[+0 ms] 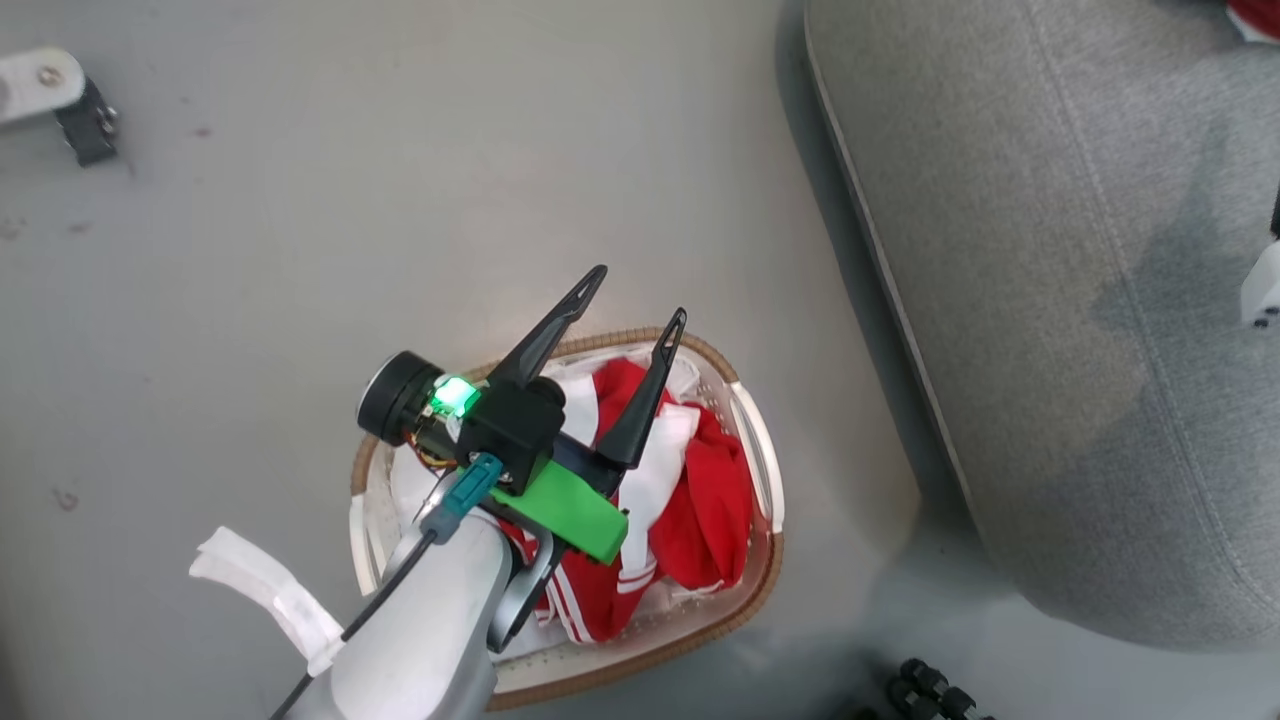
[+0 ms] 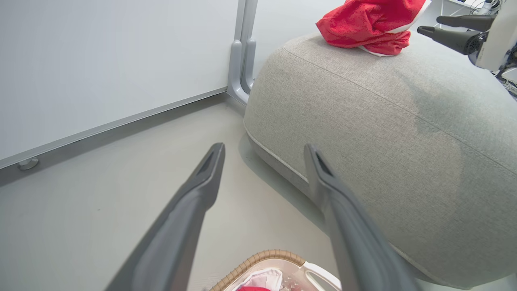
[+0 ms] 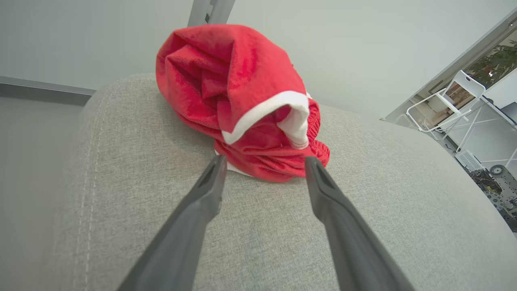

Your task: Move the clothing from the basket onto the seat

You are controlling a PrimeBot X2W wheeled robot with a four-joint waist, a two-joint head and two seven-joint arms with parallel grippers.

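The white basket with a brown woven rim stands on the floor, holding red and white clothing. My left gripper hangs over the basket's far rim, open and empty; its fingers point toward the grey seat. One red garment with white trim lies bunched on the seat. My right gripper is open just short of it, its tips at the garment's near edge and not gripping it. The left wrist view shows that garment with the right gripper beside it.
The seat lies right of the basket, a strip of floor between them. A white wall panel on a grey foot stands behind. A white folding chair is far right. Black wheels sit near the bottom edge.
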